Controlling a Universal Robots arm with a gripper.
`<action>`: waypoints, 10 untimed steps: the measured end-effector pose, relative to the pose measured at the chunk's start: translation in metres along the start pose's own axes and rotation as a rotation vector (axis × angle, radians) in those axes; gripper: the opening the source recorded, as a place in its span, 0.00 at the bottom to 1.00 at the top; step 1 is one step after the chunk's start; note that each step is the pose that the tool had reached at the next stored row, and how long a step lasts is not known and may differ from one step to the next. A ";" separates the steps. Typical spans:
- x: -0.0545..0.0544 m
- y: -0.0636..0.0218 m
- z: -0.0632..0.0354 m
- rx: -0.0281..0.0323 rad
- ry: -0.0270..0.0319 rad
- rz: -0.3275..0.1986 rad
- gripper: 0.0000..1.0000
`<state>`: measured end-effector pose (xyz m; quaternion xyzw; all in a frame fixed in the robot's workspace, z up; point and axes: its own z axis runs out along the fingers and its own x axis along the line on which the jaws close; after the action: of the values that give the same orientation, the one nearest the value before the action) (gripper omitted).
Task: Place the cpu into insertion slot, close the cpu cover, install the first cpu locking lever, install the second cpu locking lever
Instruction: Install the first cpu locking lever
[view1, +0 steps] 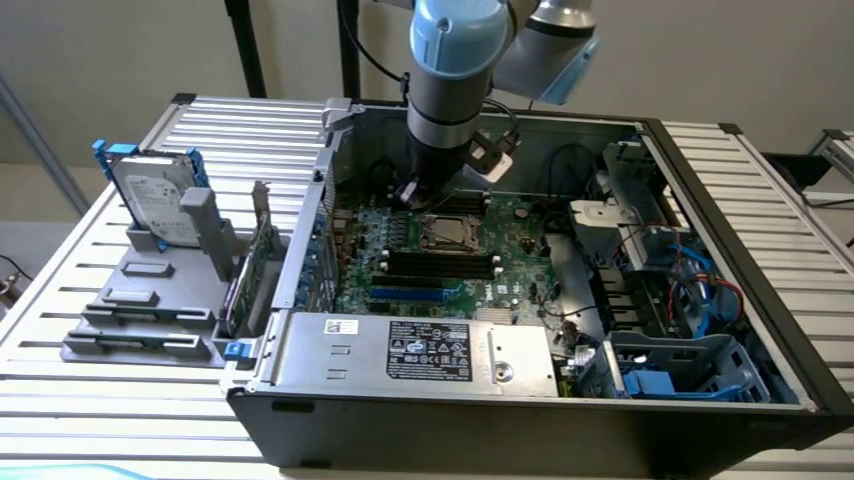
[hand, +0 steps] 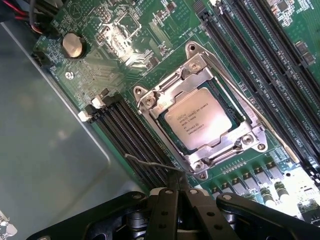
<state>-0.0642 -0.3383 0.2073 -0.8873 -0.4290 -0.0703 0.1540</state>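
Hovering at the slot's (hand: 222, 100) far side, fingers (hand: 167, 207) pinched shut, nothing gripped. Chip (hand: 198, 120) seated, cover (hand: 170, 95) down. Loose wire lever (hand: 150, 162) by the fingertips: lever step, I judge; needs pressing down and hooking.

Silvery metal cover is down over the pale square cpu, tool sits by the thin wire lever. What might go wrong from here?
The thin silvery wire lever stands raised at the tip of the shut black tool; it may slip and spring back. Long black memory slots lie right beside it, so a slip might scrape them or the green circuit board.
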 end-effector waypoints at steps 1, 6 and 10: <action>0.000 -0.0001 0.0003 0.0000 -0.0002 0.000 0.11; 0.001 -0.0007 0.0021 -0.0002 -0.0001 0.000 0.11; 0.002 -0.0016 0.0031 -0.0005 -0.0008 0.000 0.11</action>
<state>-0.0644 -0.3352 0.2051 -0.8874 -0.4290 -0.0701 0.1536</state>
